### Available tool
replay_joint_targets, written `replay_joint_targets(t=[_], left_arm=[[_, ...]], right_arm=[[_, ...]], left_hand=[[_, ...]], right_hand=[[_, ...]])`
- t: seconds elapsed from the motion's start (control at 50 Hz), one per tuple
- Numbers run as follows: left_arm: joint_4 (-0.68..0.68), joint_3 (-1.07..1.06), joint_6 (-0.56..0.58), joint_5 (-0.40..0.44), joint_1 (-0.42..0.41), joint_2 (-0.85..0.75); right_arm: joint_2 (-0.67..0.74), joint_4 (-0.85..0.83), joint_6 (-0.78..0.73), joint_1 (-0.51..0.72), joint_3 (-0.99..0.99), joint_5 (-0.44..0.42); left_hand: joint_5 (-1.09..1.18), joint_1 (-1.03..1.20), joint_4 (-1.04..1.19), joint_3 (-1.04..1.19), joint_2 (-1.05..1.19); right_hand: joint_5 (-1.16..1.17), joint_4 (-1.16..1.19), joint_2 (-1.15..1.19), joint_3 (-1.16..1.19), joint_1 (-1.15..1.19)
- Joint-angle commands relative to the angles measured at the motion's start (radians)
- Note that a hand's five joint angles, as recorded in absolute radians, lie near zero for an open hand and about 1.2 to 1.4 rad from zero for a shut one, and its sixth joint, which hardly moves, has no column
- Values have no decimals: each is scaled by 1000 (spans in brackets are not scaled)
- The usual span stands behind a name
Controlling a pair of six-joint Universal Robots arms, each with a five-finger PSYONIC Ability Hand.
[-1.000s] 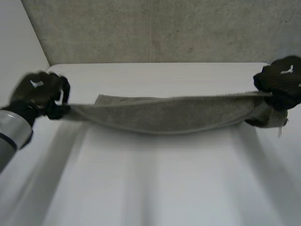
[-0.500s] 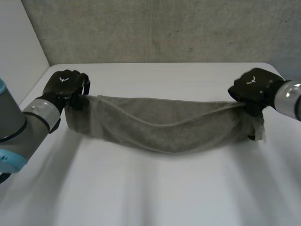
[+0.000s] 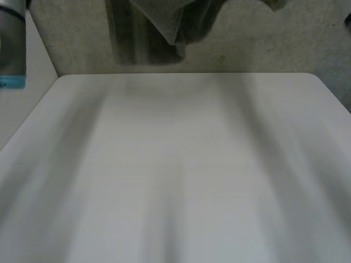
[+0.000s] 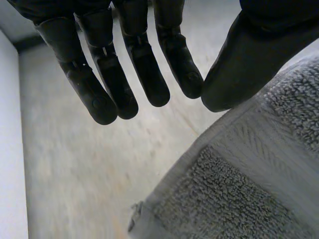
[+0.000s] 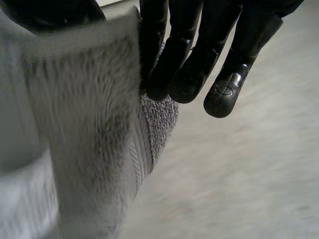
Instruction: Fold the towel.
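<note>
The grey towel is up in the air. In the head view its folds hang at the far side of the white table, above the table's far edge and in front of the grey concrete wall. No part of it touches the table top. A smaller piece of the cloth shows further toward the robot's right.

In the left wrist view the towel lies beside the left hand. Its woven band and one corner face the camera. The fingers are nearly straight, a little spread, and apart from the cloth. Only the tip of the thumb touches the edge of the band.

In the right wrist view the towel hangs down between the thumb and the fingers of the right hand. The nearest finger presses on the cloth, so this hand pinches one end of the towel.

The left arm, grey with a light-blue cap, is raised beside the towel in the head view.
</note>
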Motion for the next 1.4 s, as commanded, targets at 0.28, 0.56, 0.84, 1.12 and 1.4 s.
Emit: replay_joint_targets(t=[0.28,0.56,0.84,1.12,1.4], left_arm=[[148,-753,72,218,161,25],[170,-1004,226,391,188,76],[216,-882,221,370,73,-51],[206,-613,215,254,-112,-320],[96,-375,137,38,-174,-467]], right_arm=[[167,315,-445,-11,357,-83],[87,251,-425,-17,615,-66],[-242,283,-159,-18,683,-43],[-491,421,7,-31,603,-64],[-533,439,4,-61,641,-66]], left_hand=[[18,44,36,15,34],[18,44,36,15,34],[-891,-866,-873,-895,-876],[-991,-966,-973,-995,-976],[18,44,36,15,34]], right_hand=[[42,66,56,53,67],[42,66,56,53,67],[42,66,56,53,67],[42,66,56,53,67],[42,66,56,53,67]])
